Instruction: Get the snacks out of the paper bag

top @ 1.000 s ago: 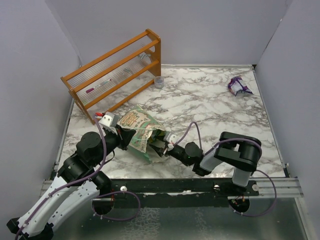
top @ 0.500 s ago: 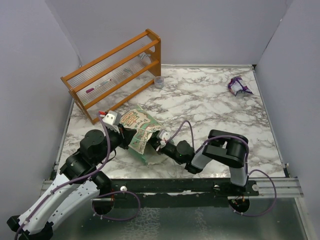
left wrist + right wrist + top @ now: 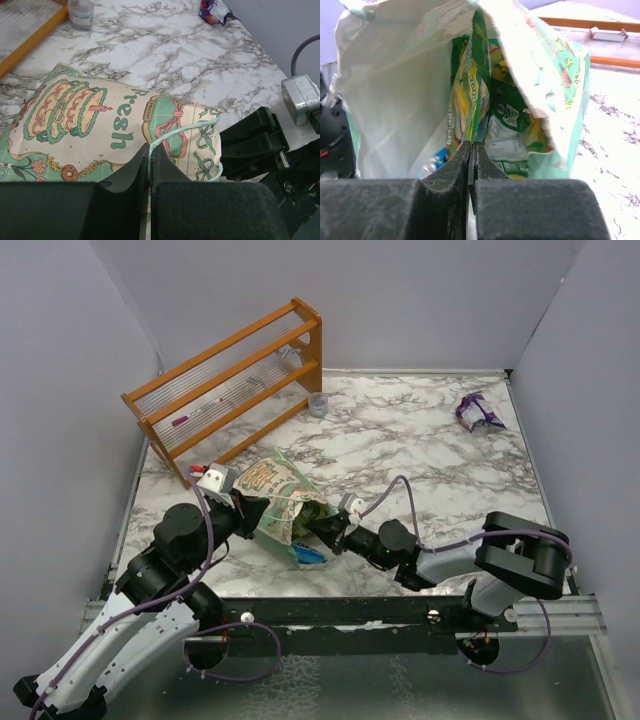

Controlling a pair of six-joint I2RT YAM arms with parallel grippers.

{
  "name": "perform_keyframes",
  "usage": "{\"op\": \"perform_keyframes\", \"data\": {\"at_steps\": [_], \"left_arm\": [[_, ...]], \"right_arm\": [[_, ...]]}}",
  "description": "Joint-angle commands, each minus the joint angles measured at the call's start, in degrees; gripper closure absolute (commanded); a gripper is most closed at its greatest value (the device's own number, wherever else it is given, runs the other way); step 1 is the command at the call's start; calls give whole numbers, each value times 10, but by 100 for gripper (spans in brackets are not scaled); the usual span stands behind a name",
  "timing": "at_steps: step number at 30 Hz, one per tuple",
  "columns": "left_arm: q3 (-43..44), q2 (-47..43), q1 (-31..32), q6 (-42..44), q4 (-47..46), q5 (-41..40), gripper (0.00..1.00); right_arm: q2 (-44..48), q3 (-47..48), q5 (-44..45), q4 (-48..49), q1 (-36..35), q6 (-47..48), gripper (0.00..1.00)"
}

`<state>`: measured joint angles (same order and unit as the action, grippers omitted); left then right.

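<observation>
The paper bag [image 3: 272, 485] lies on its side on the marble table, mouth toward the right arm. In the left wrist view, the printed front of the bag [image 3: 100, 115] faces up. My left gripper [image 3: 149, 149] is shut on its pale green string handle [image 3: 185, 131]. My right gripper [image 3: 471, 144] is at the bag's mouth, shut on the edge of a yellow-green multicolour snack packet [image 3: 470, 100]. Beside it inside the bag are a green packet [image 3: 512, 125] and a blue packet [image 3: 436, 156]. The blue packet [image 3: 308, 556] peeks from the mouth. A purple packet [image 3: 478, 412] lies at the far right.
An orange wooden rack [image 3: 225, 390] stands at the back left, with a small clear jar [image 3: 318, 404] beside it. Grey walls enclose the table on three sides. A black rail [image 3: 380, 612] runs along the near edge.
My right gripper pushed into the bag's mouth and shut on the multicolour packet. Its arm then drew back to the right. A blue packet now shows at the mouth. The left gripper kept its hold.
</observation>
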<state>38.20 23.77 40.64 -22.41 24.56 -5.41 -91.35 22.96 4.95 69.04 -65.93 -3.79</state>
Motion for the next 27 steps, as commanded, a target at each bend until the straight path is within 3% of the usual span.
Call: {"op": "perform_keyframes", "data": {"at_steps": [1, 12, 22, 27], "left_arm": [[1, -21, 1, -5, -8, -31, 100], [-6, -26, 1, -22, -17, -42, 100], [-12, -26, 1, -47, -37, -49, 100], [39, -26, 1, -109, -26, -130, 100]], "right_arm": [[79, -33, -41, -69, -2, -55, 98], [227, 3, 42, -277, -2, -86, 98], [302, 75, 84, -384, -1, -85, 99], [299, 118, 99, -421, -2, -73, 99]]}}
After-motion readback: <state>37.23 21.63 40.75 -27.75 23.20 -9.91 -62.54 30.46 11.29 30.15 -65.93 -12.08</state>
